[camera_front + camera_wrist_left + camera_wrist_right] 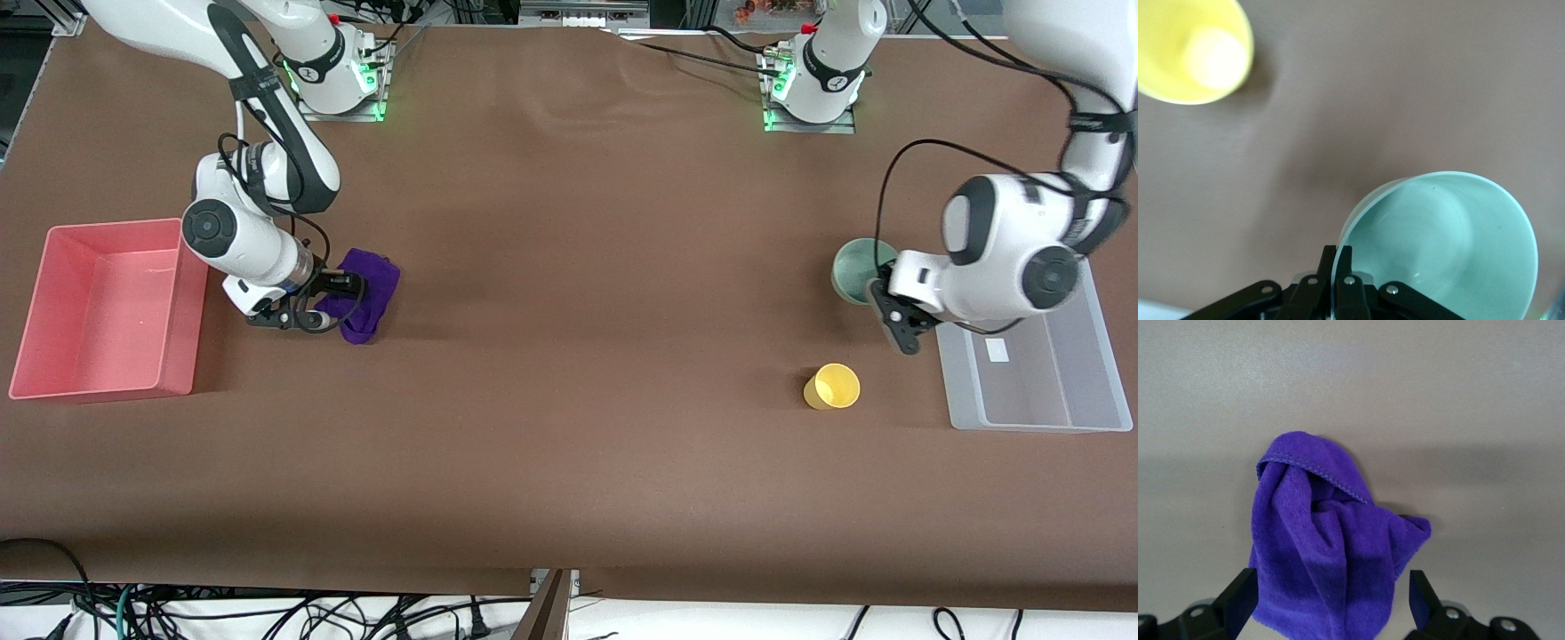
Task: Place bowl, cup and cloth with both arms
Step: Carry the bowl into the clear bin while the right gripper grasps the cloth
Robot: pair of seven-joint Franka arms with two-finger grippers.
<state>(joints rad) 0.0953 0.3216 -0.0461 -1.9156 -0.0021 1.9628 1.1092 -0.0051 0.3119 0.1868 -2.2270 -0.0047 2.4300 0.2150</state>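
Observation:
The mint-green bowl [855, 271] is near the left arm's end of the table, tilted. My left gripper [880, 293] is shut on its rim, one finger inside and one outside; the left wrist view shows the gripper [1337, 257] pinching the bowl [1445, 247]. The yellow cup [833, 387] stands free on the table, nearer to the front camera than the bowl, and shows in the left wrist view [1191, 50]. The purple cloth [372, 292] lies crumpled near the right arm's end. My right gripper [331, 300] is open, low over the cloth [1318, 547], with a finger on each side of it [1331, 600].
A pink bin [107, 307] stands at the right arm's end of the table, beside the right gripper. A clear shallow tray [1049, 391] lies at the left arm's end, partly under the left arm's wrist.

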